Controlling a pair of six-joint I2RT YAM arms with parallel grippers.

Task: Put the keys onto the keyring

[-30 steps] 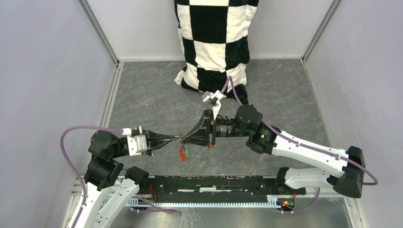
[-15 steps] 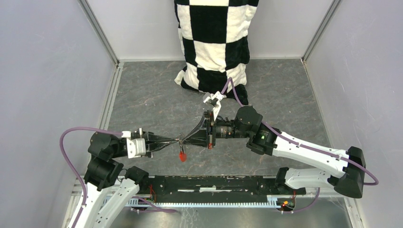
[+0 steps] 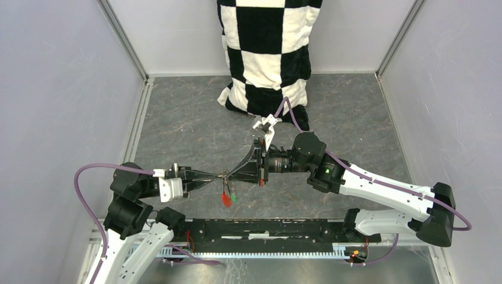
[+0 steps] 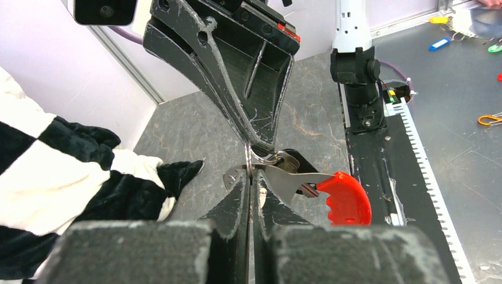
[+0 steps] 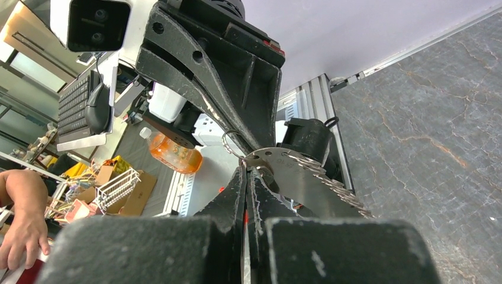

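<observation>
Both grippers meet tip to tip above the table's near middle. My left gripper [image 3: 220,176] [image 4: 253,173] is shut on the thin silver keyring [image 4: 256,161], which stands edge-on between its fingertips. My right gripper [image 3: 229,175] [image 5: 244,169] is shut on the same ring [image 5: 231,142] from the opposite side. A flat serrated metal piece [image 5: 308,180] with a red plastic end [image 4: 343,200] hangs from the ring, and shows red in the top view [image 3: 226,200]. The green key [image 3: 234,197] dangles beside it. A key with a dark head [image 4: 289,160] sits partly hidden behind the ring.
A black-and-white checkered cloth [image 3: 267,53] lies at the back centre against the rear wall. Grey walls close in the left, right and back sides. A black rail [image 3: 266,228] with the arm bases runs along the near edge.
The left arm has dropped slightly toward the near edge, so the meeting point is a little lower. The hanging red piece and green key have swung and now hang lower.
</observation>
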